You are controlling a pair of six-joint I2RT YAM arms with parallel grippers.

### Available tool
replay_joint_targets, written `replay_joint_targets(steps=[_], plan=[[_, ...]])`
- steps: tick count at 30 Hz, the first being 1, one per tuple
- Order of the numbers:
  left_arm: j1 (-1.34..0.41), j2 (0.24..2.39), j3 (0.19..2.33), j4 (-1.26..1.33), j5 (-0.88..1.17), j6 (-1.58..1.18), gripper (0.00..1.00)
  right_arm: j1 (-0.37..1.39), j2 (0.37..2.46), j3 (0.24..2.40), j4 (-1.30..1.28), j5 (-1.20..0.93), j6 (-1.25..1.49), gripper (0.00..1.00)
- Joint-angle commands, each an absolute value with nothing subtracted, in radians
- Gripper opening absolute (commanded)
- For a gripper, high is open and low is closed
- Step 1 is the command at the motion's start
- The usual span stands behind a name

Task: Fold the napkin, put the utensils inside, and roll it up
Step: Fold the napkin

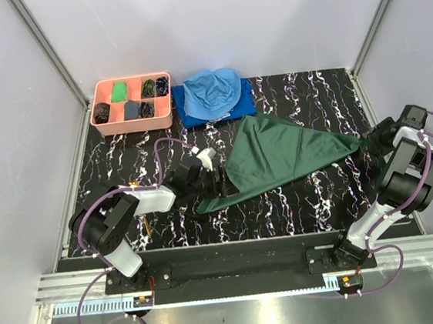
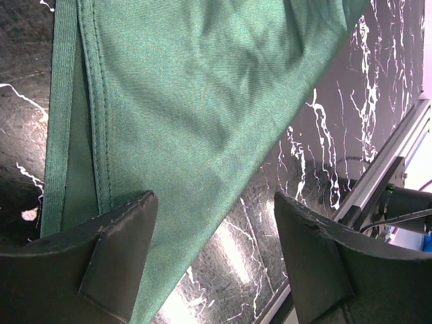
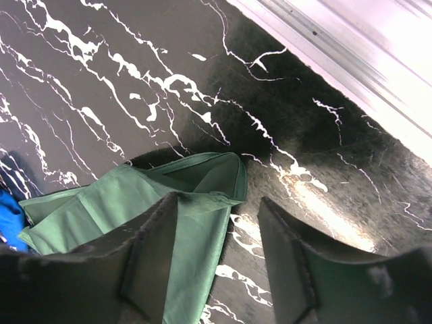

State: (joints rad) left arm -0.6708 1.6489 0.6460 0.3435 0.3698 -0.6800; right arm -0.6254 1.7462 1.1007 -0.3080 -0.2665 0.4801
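Left claw sits low over the desk, jaws apart, one finger above the napkin's hemmed edge, nothing clamped. Right claw also apart, gap visible between the jaws. It is at the opposite napkin corner, which lies partly under one finger and is not pinched. Napkin is dark green, lying mid-desk as a rough triangle with layers doubled at the hem, its long tip toward the left arm and its other tip by the right arm. Utensils mostly hidden; a slim gold bit peeks out beside the left arm, can't tell which piece. Pink tray with small dark items is at far left. Light blue cloth lies on a darker blue cloth, just beyond the napkin.
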Motion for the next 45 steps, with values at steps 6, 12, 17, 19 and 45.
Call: replay_joint_targets(steps=[6, 12, 17, 19, 45], plan=[[-0.657, 1.704, 0.62, 0.239, 0.373, -0.641, 0.77, -0.632, 1.756, 1.109, -0.267, -0.262, 0.499, 0.45], [-0.652, 1.709, 0.621, 0.236, 0.376, -0.643, 0.77, -0.632, 1.808, 1.149, -0.242, -0.273, 0.5, 0.31], [-0.65, 1.709, 0.62, 0.232, 0.376, -0.644, 0.77, -0.632, 1.85, 1.187, -0.236, -0.29, 0.457, 0.17], [-0.65, 1.707, 0.62, 0.229, 0.374, -0.643, 0.77, -0.632, 1.852, 1.196, -0.236, -0.275, 0.422, 0.15], [-0.646, 1.687, 0.62, 0.206, 0.388, -0.627, 0.78, -0.632, 1.754, 1.217, -0.244, 0.064, 0.21, 0.69]])
